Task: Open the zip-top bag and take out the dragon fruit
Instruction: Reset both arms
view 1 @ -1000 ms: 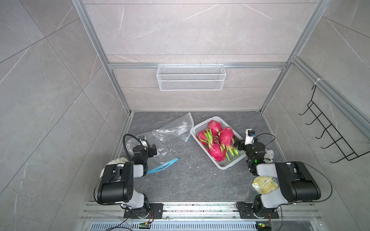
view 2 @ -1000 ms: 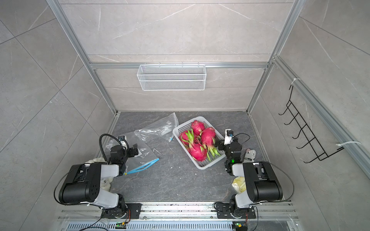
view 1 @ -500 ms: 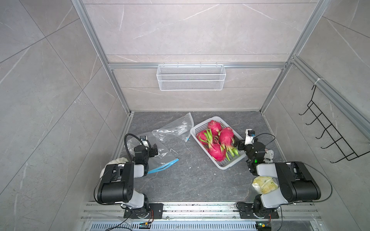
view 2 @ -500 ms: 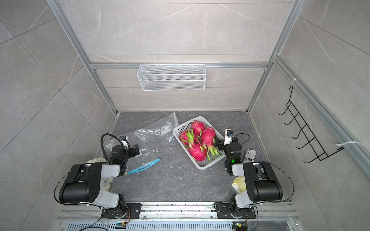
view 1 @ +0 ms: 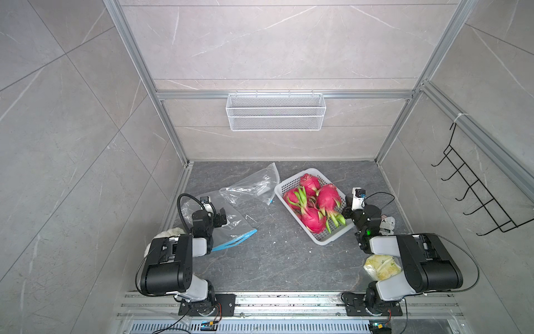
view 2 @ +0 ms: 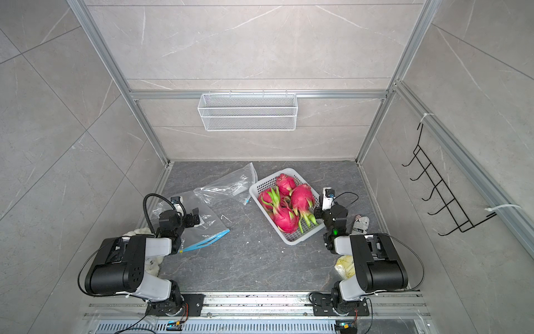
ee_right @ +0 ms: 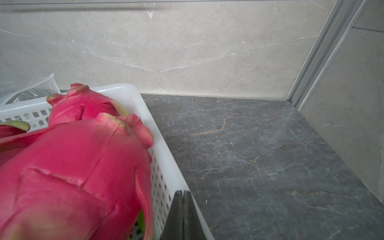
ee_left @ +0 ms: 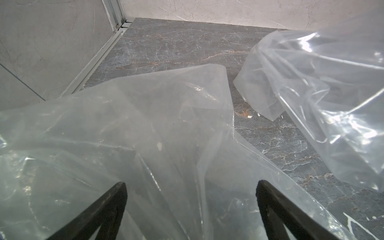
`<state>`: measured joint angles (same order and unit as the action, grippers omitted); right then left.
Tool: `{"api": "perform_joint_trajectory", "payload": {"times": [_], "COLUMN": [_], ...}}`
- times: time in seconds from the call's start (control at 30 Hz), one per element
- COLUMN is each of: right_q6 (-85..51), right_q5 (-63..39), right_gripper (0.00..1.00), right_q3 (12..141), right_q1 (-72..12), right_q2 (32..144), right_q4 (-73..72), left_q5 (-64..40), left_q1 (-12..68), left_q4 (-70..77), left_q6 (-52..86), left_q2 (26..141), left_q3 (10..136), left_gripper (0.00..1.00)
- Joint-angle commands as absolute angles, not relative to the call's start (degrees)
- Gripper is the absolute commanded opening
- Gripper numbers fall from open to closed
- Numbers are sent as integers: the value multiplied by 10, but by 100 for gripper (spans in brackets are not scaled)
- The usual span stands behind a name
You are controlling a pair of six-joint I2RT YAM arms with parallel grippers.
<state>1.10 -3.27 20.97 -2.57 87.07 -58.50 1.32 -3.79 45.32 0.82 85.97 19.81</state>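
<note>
Right hand (ee_right: pixel 182 194) sits pinched shut on nothing by the basket (ee_right: pixel 122 88), left hand (ee_left: pixel 191 187) gapes over the flat bag (ee_left: pixel 124 124), and the dragon fruit (view 1: pixel 328 199) is still in the basket.

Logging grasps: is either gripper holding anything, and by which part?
Nothing held: left gripper open over a zip-top bag, right gripper shut empty by the basket.

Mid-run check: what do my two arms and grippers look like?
Both arms: boxy black housings, pale grey links. The left arm carries a ribbed black hose loop; the right arm shows a green light and thin black wires. The left gripper and right gripper have black tapering fingers.
</note>
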Motion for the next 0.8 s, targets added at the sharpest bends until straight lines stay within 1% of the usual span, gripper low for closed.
{"api": "perform_joint_trajectory", "payload": {"times": [0.0,0.03,0.07,0.47,0.77], "right_q6": [3,3,3,8,11], "right_q5": [-39,-39,-39,-42,-26], "right_gripper": [46,96,99,99,99], "right_q3": [202,202,202,203,202], "right_q1": [-29,-29,-29,-32,-42], "right_q2": [879,879,880,880,879], "right_q4": [-533,-533,-533,-531,-531], "left_q5": [9,9,9,5,5], "left_q1": [-40,-40,-40,-41,-41], "left_q4": [471,471,471,472,470], "left_q6": [6,5,6,7,7], "left_q2": [860,860,860,860,860], "left_q3": [213,213,213,214,214], "left_gripper": [100,100,100,100,100]}}
